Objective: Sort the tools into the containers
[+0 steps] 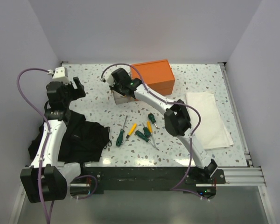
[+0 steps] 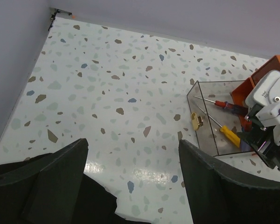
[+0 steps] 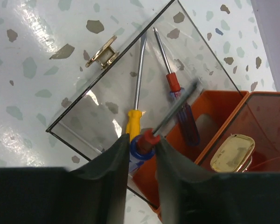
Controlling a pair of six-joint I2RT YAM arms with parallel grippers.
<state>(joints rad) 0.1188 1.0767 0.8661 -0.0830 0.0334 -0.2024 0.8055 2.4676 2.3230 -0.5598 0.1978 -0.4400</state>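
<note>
— Terrazzo tabletop point(image 1: 210, 79) is showing loose tools point(image 1: 141, 135); what's happening?
— I'm hovering my right gripper point(image 3: 141, 140) over the clear bin point(image 3: 79, 112), pinching a red-and-blue screwdriver point(image 3: 168, 116). Left gripper point(image 2: 133, 154) is idling wide. I'm judging release comes next.

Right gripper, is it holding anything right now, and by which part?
Yes: the right gripper pinches a red-and-blue screwdriver by its handle, shaft pointing out over the clear bin. The left gripper is open and holds nothing.

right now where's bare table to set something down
Bare table between the left gripper and the clear bin; also the far corner between orange box and white towel. Crowded: loose screwdrivers beside the black cloth.
</note>
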